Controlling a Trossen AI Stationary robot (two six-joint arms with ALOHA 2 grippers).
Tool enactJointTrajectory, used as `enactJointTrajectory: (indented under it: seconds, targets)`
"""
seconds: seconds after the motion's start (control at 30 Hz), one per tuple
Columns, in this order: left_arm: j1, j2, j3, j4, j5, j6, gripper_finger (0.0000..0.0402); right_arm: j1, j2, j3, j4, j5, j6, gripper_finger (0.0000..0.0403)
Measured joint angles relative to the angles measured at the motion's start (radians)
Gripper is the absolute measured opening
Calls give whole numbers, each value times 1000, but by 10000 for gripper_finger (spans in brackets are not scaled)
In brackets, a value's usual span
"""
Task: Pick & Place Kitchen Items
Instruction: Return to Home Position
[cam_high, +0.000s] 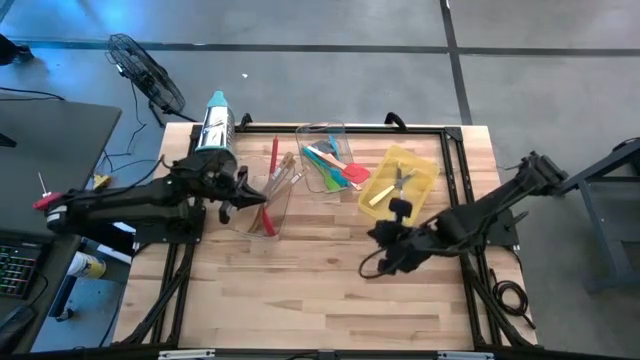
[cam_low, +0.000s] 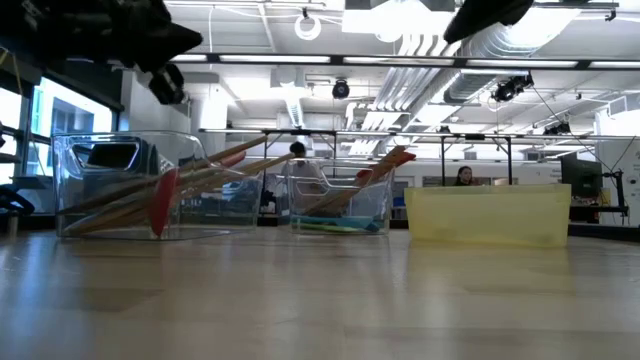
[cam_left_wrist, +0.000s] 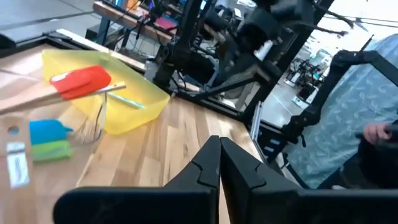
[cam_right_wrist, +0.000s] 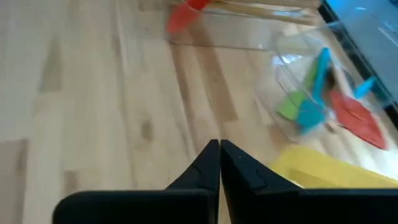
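Observation:
Wooden spoons and a red spatula (cam_high: 270, 190) lie slanted in the left clear tray (cam_high: 262, 222), their handles leaning over its rim (cam_low: 250, 155). Teal, green and red spatulas (cam_high: 335, 170) lie in the middle clear tray (cam_high: 322, 132). Metal cutlery (cam_high: 400, 182) lies in the yellow tray (cam_high: 425, 170). My left gripper (cam_high: 255, 196) hovers over the left clear tray, shut and empty (cam_left_wrist: 219, 163). My right gripper (cam_high: 372, 255) hovers over bare table in front of the yellow tray, shut and empty (cam_right_wrist: 219, 163).
A steel box grater with a teal top (cam_high: 214, 125) lies at the table's far left, behind the left arm. Bare wood (cam_high: 320, 300) fills the near half of the table. A person in a patterned shirt (cam_left_wrist: 354, 118) stands beyond the table's right side.

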Motion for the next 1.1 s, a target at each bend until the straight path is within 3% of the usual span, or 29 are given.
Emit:
enactJointTrajectory:
  seconds: [0.17, 0.27, 0.4, 0.6, 0.83, 1.1]
  targets:
    - [-55, -189, 0, -200, -103, 17, 1, -3, -103, -7, -172, -25, -28, 3]
    - [-116, -304, 0, -287, -181, 54, 0, -3, -198, -68, -156, -42, -54, 3]
    - [-190, -427, 0, -377, -281, 84, 0, -18, -370, -241, -16, -136, -83, 2]
    - [-273, -525, 0, -437, -393, 118, 0, -71, -692, -599, 326, -192, -76, 2]
    - [-332, -531, -1, -462, -401, 158, 0, -184, -981, -925, 787, -370, -147, 2]
    - [-348, -531, -59, -459, -397, 146, 0, -296, -1091, -1056, 853, -423, -133, 2]
